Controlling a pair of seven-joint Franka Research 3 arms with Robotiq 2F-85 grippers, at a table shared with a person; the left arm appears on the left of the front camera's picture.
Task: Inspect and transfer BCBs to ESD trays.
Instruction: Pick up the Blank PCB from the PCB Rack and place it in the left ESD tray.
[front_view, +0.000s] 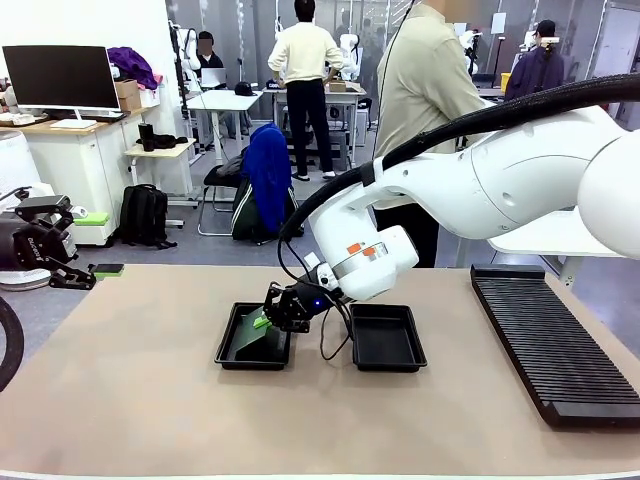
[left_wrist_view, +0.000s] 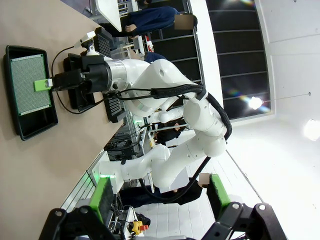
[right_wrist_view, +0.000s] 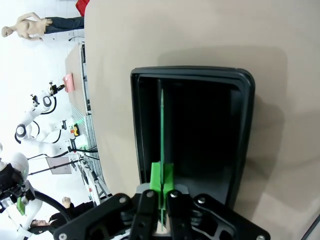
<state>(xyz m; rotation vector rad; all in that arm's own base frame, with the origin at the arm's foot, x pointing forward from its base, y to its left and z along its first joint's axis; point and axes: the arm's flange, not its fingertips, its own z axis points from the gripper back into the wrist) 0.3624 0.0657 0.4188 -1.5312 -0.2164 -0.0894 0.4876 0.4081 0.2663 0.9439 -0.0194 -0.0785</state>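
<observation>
The right gripper (front_view: 266, 321) is shut tight on one long edge of a thin board (left_wrist_view: 30, 97), pinching only a narrow strip of it. The board slopes down into the tray (front_view: 250, 365) near the middle of the surface (front_view: 130, 410). Its free end is low inside the tray, but I cannot tell whether it touches the floor. The biggest risk, in my judgement, is that small edge hold: the board hangs out like a lever, so any jolt or contact at the far end could twist it between the pads or pull it loose. If the arm presses lower while the board is tilted, the free end could dig into the tray floor and the board could bend. If it lets go too high, the board would slap down and might bounce up onto the sloping rim. The board nearly fills the floor, so a small skew could leave one corner riding the rim instead of lying flat. Nothing holds the tray, so a sideways push could slide it toward the second tray (front_view: 385, 366), which sits bare at its 3 o'clock. A loose cable (front_view: 330, 345) loops under the wrist between the two trays and could catch a rim as the arm pulls away. The left gripper (left_wrist_view: 160, 200) waits wide open and empty out at 9 o'clock, and the rack (front_view: 555, 345) lies well apart at 3 o'clock, so neither looks likely to interfere.
</observation>
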